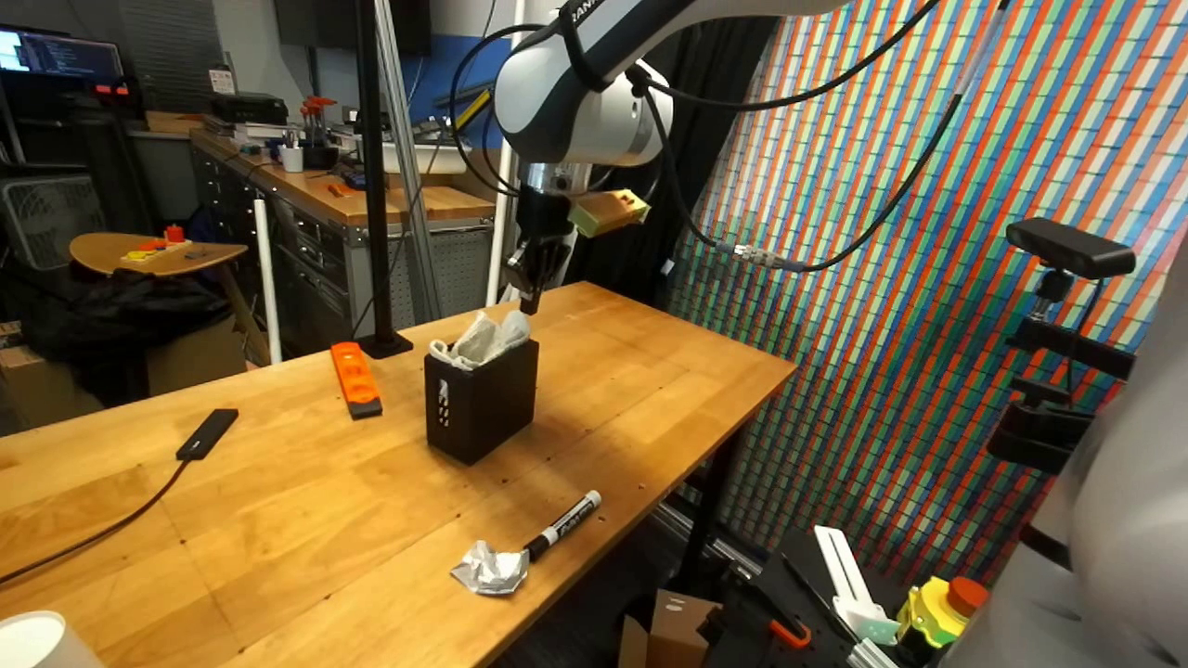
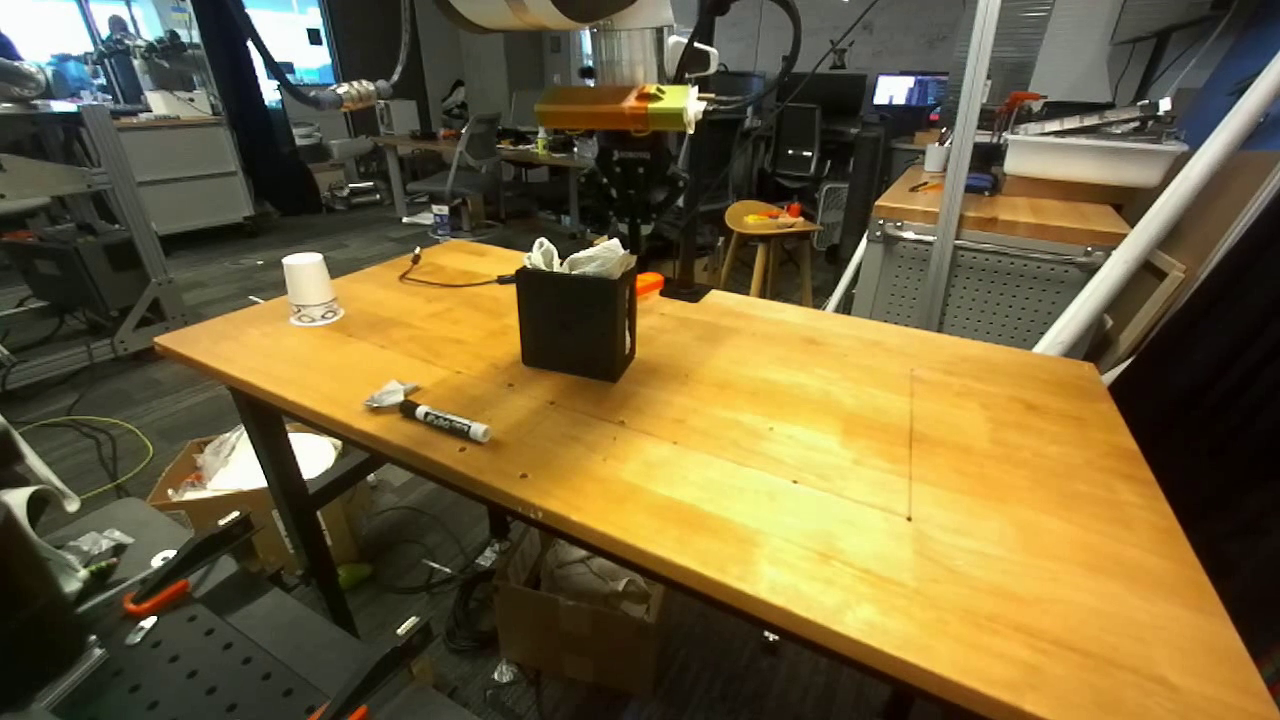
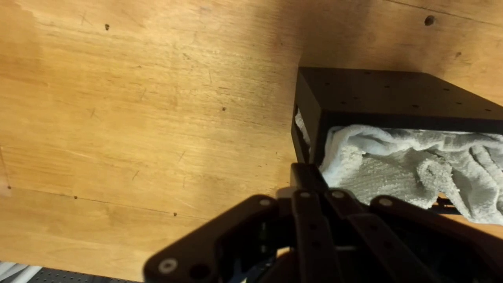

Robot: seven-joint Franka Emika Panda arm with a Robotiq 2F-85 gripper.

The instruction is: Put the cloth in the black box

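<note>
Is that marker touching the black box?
Apart. Both exterior views show it plainly: a strip of wooden tabletop lies between the marker and the black box, all along their near sides.

Both exterior views look slantwise down from off the wooden table (image 2: 800,400) and share its top, the black box (image 2: 575,325), the cloth (image 1: 478,343), the marker (image 2: 447,421) and the gripper (image 3: 308,177). In an exterior view the camera looks along the table from the end with the white cup (image 1: 42,642), toward a workbench (image 1: 302,195) and a multicoloured backdrop (image 1: 882,353); in an exterior view it faces across the long edge near the marker, toward a stool (image 2: 742,224) and a grey chair (image 2: 480,145). The wrist view, much nearer, looks steeply down past the gripper and shares the cloth and the black box, cut off at the right.
</note>
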